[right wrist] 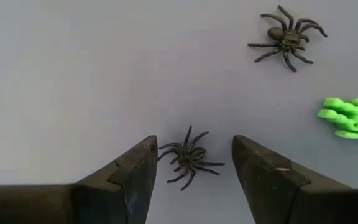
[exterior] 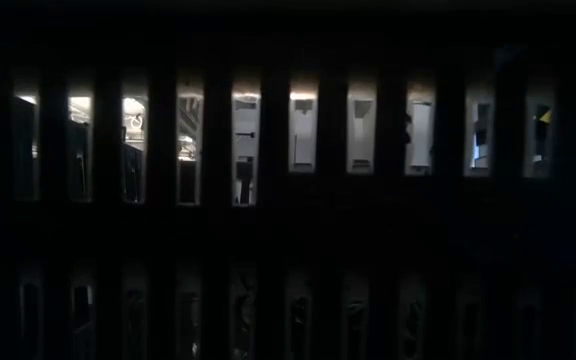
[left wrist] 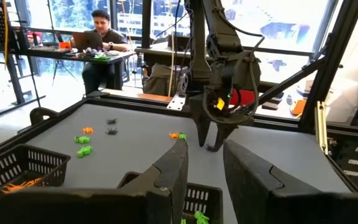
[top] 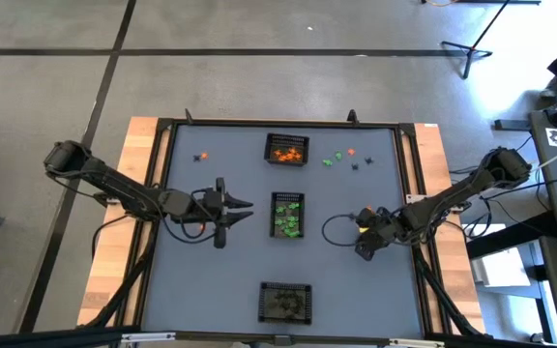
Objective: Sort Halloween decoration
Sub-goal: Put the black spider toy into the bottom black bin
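Observation:
My right gripper (top: 364,242) points down at the table's right middle and is open. In the right wrist view its fingers (right wrist: 194,155) stand on either side of a small black spider (right wrist: 189,158) that lies on the table, without touching it. A second black spider (right wrist: 286,35) and a green trinket (right wrist: 351,117) lie beyond. More loose trinkets (top: 346,159) lie at the far right, and two (top: 201,156) at the far left. My left gripper (top: 243,213) is open and empty, left of the middle basket (top: 287,214).
Three black mesh baskets stand in a row down the table's middle: the far one (top: 286,150) holds orange pieces, the middle one green, the near one (top: 285,302) dark pieces. The low view is dark behind mesh. A person (left wrist: 101,37) sits at a desk beyond the table.

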You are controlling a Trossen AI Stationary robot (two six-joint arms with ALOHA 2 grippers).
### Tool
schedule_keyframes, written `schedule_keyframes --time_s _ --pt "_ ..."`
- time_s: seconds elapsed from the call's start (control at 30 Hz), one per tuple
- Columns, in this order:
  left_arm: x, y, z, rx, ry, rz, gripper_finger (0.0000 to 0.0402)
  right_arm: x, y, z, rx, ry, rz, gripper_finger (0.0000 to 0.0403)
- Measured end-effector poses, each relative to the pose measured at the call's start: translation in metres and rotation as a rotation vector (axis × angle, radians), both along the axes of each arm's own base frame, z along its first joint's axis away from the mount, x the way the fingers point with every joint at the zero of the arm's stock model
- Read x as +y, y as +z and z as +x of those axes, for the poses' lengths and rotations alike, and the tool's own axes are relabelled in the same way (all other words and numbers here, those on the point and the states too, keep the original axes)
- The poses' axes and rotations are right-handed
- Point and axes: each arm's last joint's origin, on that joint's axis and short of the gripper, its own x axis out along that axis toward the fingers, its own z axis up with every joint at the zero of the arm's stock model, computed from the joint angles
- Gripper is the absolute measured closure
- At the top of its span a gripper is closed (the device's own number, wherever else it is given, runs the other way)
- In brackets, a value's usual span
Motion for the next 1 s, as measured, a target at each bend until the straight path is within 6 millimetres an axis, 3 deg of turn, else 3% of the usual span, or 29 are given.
schedule_keyframes --time_s 0.23,0.57,0.77,1.0 --pt "0.000 0.000 0.000 0.001 0.001 0.003 0.0308 -0.002 -0.004 -0.004 0.019 -0.005 -0.013 0.0213" --pt "0.000 0.000 0.000 0.001 0.001 0.003 0.0308 -0.003 -0.005 -0.004 0.018 0.015 -0.051 0.0389" --pt "0.000 0.000 0.000 0.001 0.001 0.004 0.0308 -0.001 0.003 0.002 0.003 0.052 -0.074 0.0390" --pt "0.001 -0.001 0.000 0.020 0.003 0.074 0.0308 0.010 0.034 0.024 -0.131 0.138 -0.081 0.0398"
